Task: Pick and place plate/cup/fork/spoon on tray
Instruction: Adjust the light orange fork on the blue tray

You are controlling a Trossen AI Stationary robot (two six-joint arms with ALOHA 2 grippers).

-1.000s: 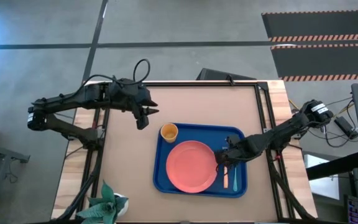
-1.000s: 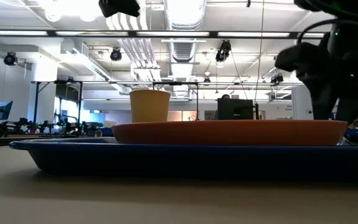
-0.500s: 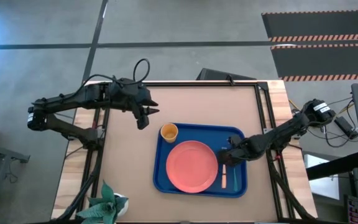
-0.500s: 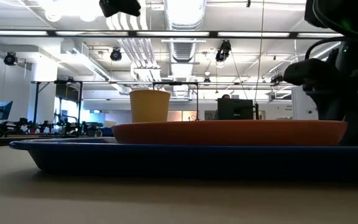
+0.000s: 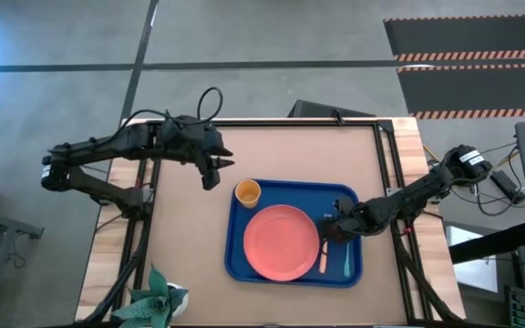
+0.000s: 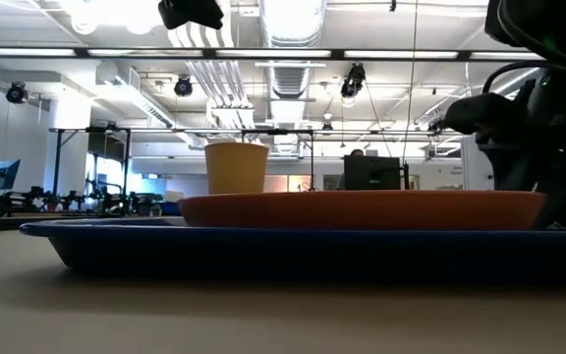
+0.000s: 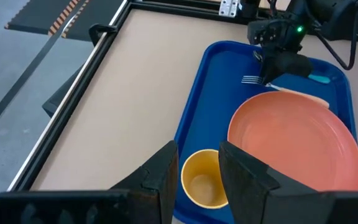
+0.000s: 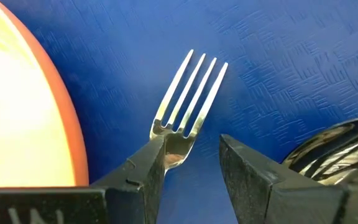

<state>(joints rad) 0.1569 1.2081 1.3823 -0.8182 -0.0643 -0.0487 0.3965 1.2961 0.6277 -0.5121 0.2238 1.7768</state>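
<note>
The blue tray [image 5: 290, 193] lies on the table. On it lie the coral-pink plate [image 5: 283, 242], the orange-yellow cup [image 5: 248, 192] upright in its far left corner, the peach-handled fork [image 5: 324, 260] and the teal-handled spoon [image 5: 347, 264], both flat to the right of the plate. My right gripper [image 5: 337, 229] is open, low over the fork's tine end; the fork's neck [image 8: 174, 146] lies between its fingers. My left gripper [image 5: 212, 175] is open and empty above the table, to the far left of the cup. My right gripper points down over the fork, one finger on each side of its neck. One fingertip [image 8: 143, 167] covers the neck's edge; I cannot tell whether it touches. The fork lies flat on the tray floor [image 8: 278, 62], its tines free.
The spoon's dark bowl [image 8: 334, 149] lies close beside my right gripper's other finger, and the plate's rim [image 8: 73, 143] is close on the opposite side. A green plant [image 5: 158, 296] stands at the table's near left corner. Bare tabletop [image 5: 290, 150] lies beyond the tray.
My right gripper has drawn a little toward the table's right edge. The fork's handle has swung slightly toward the plate, and the spoon's teal handle still shows beside it.
</note>
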